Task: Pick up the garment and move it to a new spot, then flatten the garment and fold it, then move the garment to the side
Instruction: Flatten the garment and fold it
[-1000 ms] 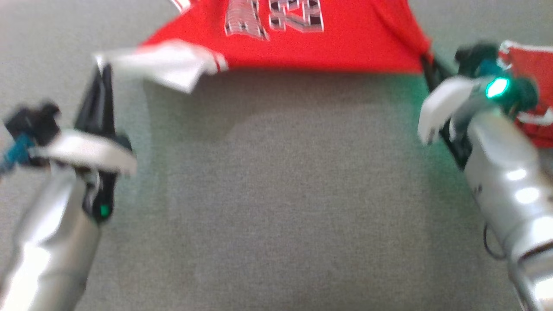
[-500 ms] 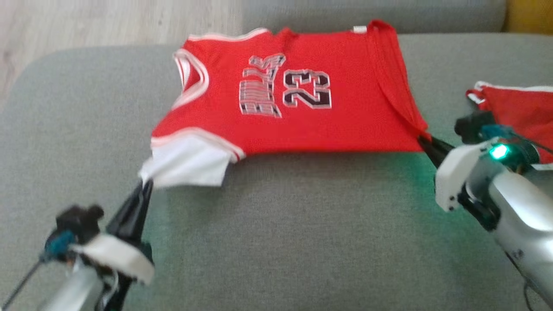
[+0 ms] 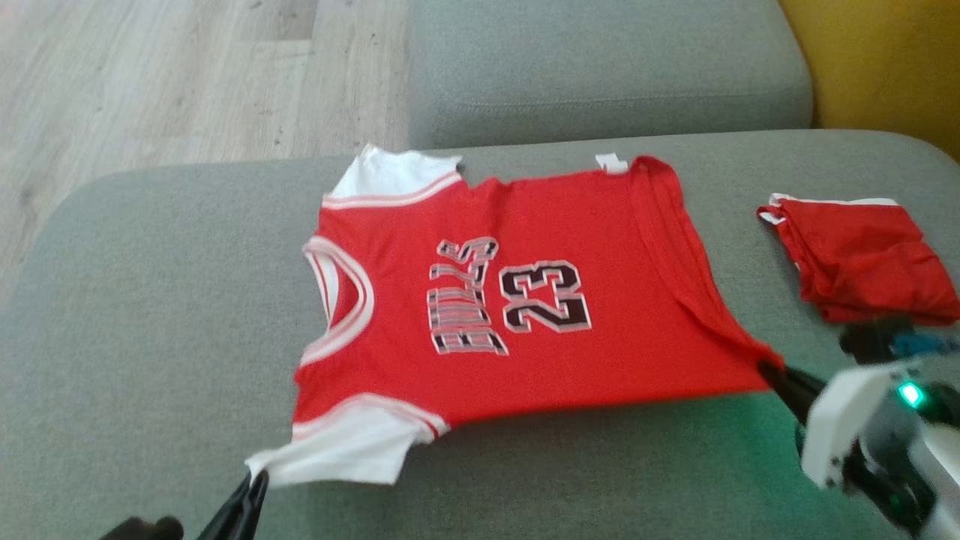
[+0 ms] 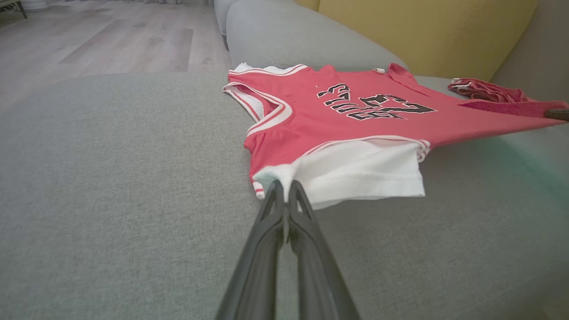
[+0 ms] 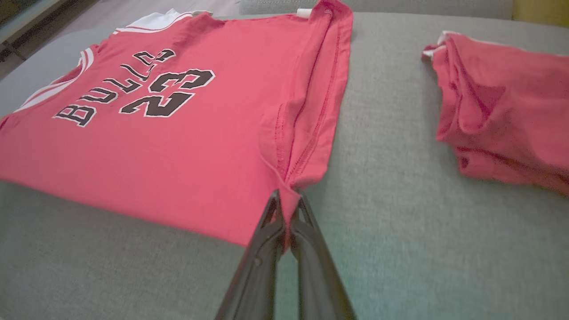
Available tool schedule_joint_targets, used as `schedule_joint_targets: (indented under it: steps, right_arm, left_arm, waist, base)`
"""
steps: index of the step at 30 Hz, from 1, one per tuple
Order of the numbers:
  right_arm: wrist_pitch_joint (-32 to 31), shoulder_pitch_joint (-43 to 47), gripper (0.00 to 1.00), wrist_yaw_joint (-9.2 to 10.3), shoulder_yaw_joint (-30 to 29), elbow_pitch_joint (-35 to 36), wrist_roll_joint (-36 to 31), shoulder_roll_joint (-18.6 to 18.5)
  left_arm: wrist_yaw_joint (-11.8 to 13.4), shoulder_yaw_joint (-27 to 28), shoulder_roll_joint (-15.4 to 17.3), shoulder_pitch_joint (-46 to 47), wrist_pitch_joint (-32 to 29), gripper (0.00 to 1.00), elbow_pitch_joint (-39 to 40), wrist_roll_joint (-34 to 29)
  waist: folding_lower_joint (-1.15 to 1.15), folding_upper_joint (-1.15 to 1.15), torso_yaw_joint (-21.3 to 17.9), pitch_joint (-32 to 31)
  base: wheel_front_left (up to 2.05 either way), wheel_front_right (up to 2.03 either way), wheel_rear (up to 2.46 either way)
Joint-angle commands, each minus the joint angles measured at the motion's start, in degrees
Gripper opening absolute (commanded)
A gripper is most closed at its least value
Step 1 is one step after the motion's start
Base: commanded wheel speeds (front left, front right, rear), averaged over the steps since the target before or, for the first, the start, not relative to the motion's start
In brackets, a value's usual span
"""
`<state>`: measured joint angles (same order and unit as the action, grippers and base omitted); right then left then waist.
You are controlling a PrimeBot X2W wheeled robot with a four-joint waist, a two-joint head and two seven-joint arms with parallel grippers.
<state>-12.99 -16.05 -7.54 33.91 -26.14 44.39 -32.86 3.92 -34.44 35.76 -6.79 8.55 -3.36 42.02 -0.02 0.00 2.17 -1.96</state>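
L gripper [image 4: 284, 189] pinches white sleeve corner of jersey [image 3: 525, 300], R gripper [image 5: 288, 198] pinches its red hem corner; jersey lies spread, print up, on grey sofa seat [image 3: 150, 300], near edge slightly lifted. Folded red cloth [image 3: 862, 255] apart on its R; wood floor [image 3: 150, 75] beyond

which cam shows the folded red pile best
Right wrist view: the folded red pile is nearest, creases clear, though cut at the edge. The head view shows it smaller; the left wrist view, a far, low sliver.

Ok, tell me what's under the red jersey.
The red-and-white number 23 jersey lies on the grey fabric sofa cushion, which shows all round it. Whatever else lies beneath is covered.
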Motion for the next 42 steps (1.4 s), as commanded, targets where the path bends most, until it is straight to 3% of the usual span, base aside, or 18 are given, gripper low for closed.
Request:
schedule_joint_targets:
  steps: [1, 6, 11, 19, 28, 42]
  right_arm:
    - [-0.6, 1.1, 0.00, 0.05, -2.0, 2.7, 0.2, -2.3]
    - [-4.1, 7.4, 0.00, 0.05, -11.0, 10.6, -4.1, -0.7]
    - [-10.0, 9.4, 0.00, 0.05, -19.1, 18.6, -11.2, 4.1]
    - [-15.9, 8.1, 0.00, 0.05, -24.5, 25.2, -16.7, 8.8]
    - [-17.6, 3.4, 0.00, 0.05, -25.3, 24.6, -19.9, 12.0]
    - [-16.9, -5.9, 0.00, 0.05, -22.0, 15.5, -22.3, 13.2]
  left_arm:
    - [1.1, 3.0, 2.7, 2.0, 0.1, 0.00, 2.7, 0.5]
    - [3.6, 3.5, 3.9, 1.2, -0.7, 0.00, 7.7, -0.4]
    - [3.8, 3.6, 4.6, 5.1, -2.8, 0.00, 8.6, -1.8]
    - [2.7, 3.4, 5.1, 12.4, -5.4, 0.00, 7.3, -3.7]
    - [0.7, 3.1, 4.4, 20.6, -7.0, 0.00, 3.6, -5.3]
    - [-3.0, 0.7, 3.0, 30.9, -10.6, 0.00, -4.5, -7.6]
  waist:
    - [0.02, 0.00, -0.2, -0.1]
    - [0.02, 0.00, -0.5, 0.6]
    - [0.02, 0.00, -0.9, 2.8]
    - [0.02, 0.00, -1.0, 7.0]
    - [0.02, 0.00, -1.5, 10.2]
    - [0.02, 0.00, -2.3, 13.2]
  base:
    - [0.00, 0.00, 0.00]
    - [0.00, 0.00, 0.00]
    - [0.00, 0.00, 0.00]
    - [0.00, 0.00, 0.00]
    - [0.00, 0.00, 0.00]
    - [0.00, 0.00, 0.00]
